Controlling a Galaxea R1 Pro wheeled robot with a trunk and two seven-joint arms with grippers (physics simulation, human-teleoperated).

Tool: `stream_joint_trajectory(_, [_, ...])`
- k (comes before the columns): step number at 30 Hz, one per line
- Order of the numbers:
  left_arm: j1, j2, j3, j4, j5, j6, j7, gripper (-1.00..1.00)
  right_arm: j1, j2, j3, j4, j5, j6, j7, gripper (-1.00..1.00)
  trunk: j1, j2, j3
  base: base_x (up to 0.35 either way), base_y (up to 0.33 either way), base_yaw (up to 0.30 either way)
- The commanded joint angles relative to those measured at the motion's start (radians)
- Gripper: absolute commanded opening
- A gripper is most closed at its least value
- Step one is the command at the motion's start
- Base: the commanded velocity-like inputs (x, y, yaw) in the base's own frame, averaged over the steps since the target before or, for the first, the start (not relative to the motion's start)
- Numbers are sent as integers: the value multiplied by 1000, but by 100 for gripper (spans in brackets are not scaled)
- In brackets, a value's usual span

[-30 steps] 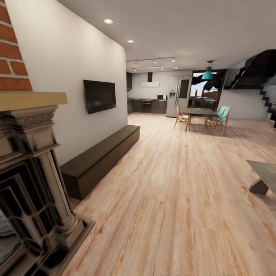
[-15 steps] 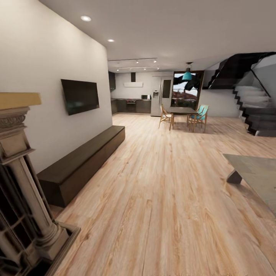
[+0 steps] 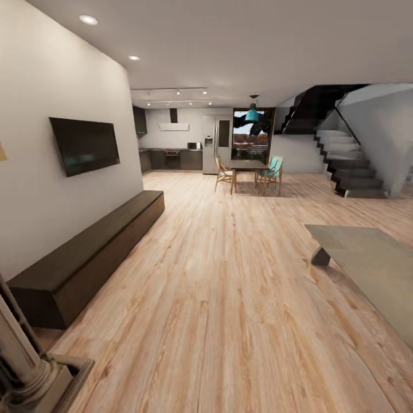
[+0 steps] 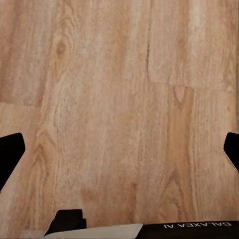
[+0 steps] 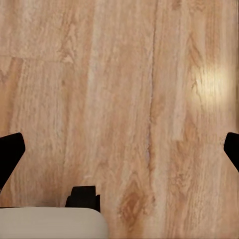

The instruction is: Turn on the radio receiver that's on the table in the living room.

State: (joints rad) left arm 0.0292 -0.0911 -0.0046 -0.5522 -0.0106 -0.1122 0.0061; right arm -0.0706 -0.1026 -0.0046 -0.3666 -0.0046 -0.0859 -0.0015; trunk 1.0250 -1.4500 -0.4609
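The radio receiver cannot be made out; its bench (image 3: 367,261), 1 low grey-topped table, sits at the right of the head view on the plank floor (image 3: 229,321). The task looks barely begun: approach, finding the radio and switching it on all remain. The left end effector (image 4: 119,149) and right end effector (image 5: 119,149), 2 in all, hang spread wide over the floor, gripping nothing. 1 dark low unit (image 3: 86,258) lines the left wall.

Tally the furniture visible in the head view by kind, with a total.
Low grey table: 1
Long dark bench: 1
Wall television: 1
Dining table: 1
Dining chairs: 3 clearly told, one wooden, two teal
Total: 7
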Motion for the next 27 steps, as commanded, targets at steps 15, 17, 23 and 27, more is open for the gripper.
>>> stream_joint_trajectory(15, [0, 1, 0, 0, 0, 0, 0, 100, 0, 0, 0, 0, 0, 0, 0, 100, 0, 0, 5, 324, 68, -272])
stream_joint_trajectory(17, [0, 1, 0, 0, 0, 0, 0, 100, 0, 0, 0, 0, 0, 0, 0, 100, 0, 0, 6, 327, 113, -272])
stream_joint_trajectory(23, [0, 1, 0, 0, 0, 0, 0, 100, 0, 0, 0, 0, 0, 0, 0, 100, 0, 0, 8, 328, 113, -272])
stream_joint_trajectory(27, [0, 1, 0, 0, 0, 0, 1, 100, 0, 0, 0, 0, 0, 0, 0, 100, 0, 0, 9, 328, 111, -272])
